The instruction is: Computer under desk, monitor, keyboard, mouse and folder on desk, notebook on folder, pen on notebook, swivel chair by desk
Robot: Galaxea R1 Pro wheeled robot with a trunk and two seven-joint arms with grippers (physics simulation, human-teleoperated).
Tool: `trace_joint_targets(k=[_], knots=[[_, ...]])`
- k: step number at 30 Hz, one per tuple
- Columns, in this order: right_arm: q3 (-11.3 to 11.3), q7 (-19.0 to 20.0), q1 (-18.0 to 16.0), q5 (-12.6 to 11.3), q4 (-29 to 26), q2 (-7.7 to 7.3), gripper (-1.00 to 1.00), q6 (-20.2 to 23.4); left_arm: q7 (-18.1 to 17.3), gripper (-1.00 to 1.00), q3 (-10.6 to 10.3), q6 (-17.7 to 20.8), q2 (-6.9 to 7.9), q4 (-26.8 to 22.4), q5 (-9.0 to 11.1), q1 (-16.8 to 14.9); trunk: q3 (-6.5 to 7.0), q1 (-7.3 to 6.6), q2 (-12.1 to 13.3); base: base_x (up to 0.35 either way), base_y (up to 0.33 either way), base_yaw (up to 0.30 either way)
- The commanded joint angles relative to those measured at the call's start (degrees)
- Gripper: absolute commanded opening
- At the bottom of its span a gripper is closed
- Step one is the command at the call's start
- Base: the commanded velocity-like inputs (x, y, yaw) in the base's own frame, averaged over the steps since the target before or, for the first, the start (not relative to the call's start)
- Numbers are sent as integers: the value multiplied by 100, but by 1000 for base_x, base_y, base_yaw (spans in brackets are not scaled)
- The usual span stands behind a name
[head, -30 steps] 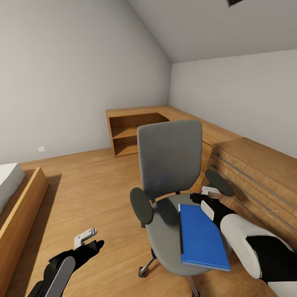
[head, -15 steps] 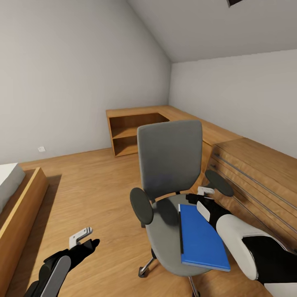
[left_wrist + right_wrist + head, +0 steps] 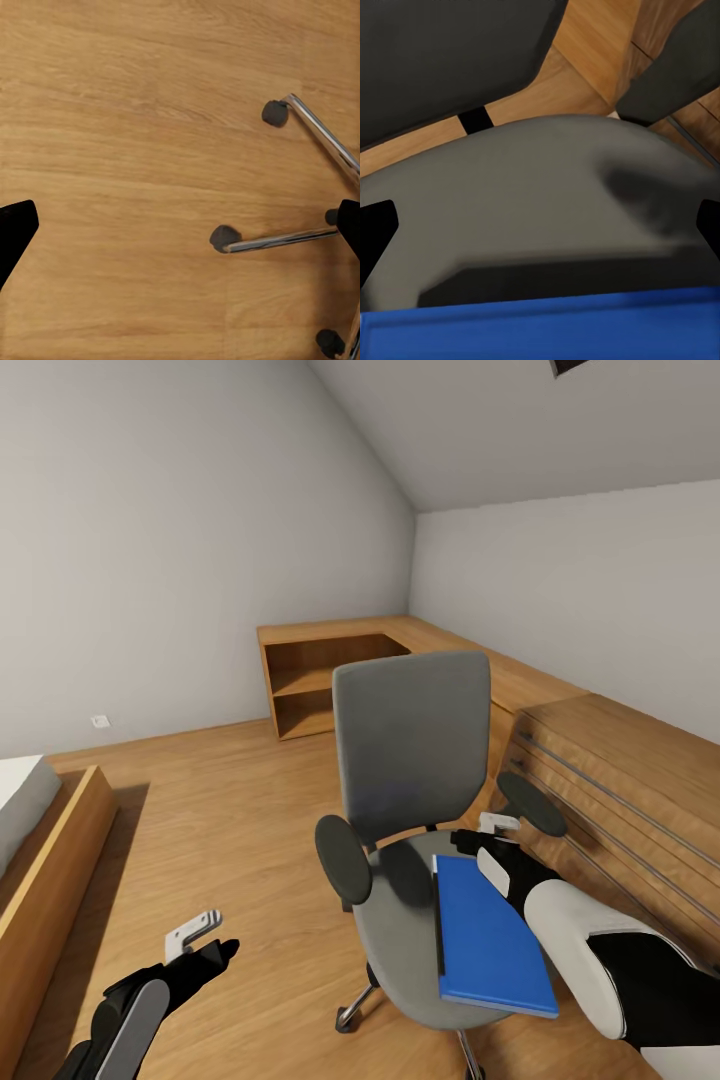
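Observation:
The grey swivel chair [image 3: 412,745] stands mid-room, its back toward the far corner. On the right half of its seat lies the blue folder [image 3: 490,935], flat, with its dark spine on the left. My right gripper [image 3: 488,836] hovers at the folder's far edge, just inside the right armrest [image 3: 531,803]. In the right wrist view this right gripper [image 3: 540,229] is open, with the seat [image 3: 532,187] and the folder [image 3: 547,330] between its fingertips. My left gripper [image 3: 197,943] hangs open over the floor left of the chair. The left gripper [image 3: 180,225] looks down on the chrome base legs [image 3: 277,240].
Low oak cabinets [image 3: 620,770] run along the right wall, close behind the chair. An open oak shelf unit [image 3: 310,685] fills the far corner. A bed with a wooden frame [image 3: 50,860] sits at the left. Oak floor [image 3: 230,810] lies between bed and chair.
My right gripper has shifted slightly to the left. The left gripper has moved a little to the left. Chair and folder have not moved.

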Motion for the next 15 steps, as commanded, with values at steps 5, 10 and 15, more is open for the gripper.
trace_joint_targets(k=[5, 10, 15], knots=[[46, -26, -1, -47, -11, -1, 100, 34, 51, 100, -1, 14, 3, -7, 55, -3, -5, -1, -2, 54, 0, 0], [46, -22, -1, -52, -6, -2, 100, 32, 51, 100, 1, 14, 3, -8, 54, -3, -5, -1, -2, 175, 0, 0], [46, -21, -1, -55, 1, 0, 100, 37, 55, 100, 15, 25, 6, -2, 71, -3, -5, -1, -2, 100, 0, 0]])
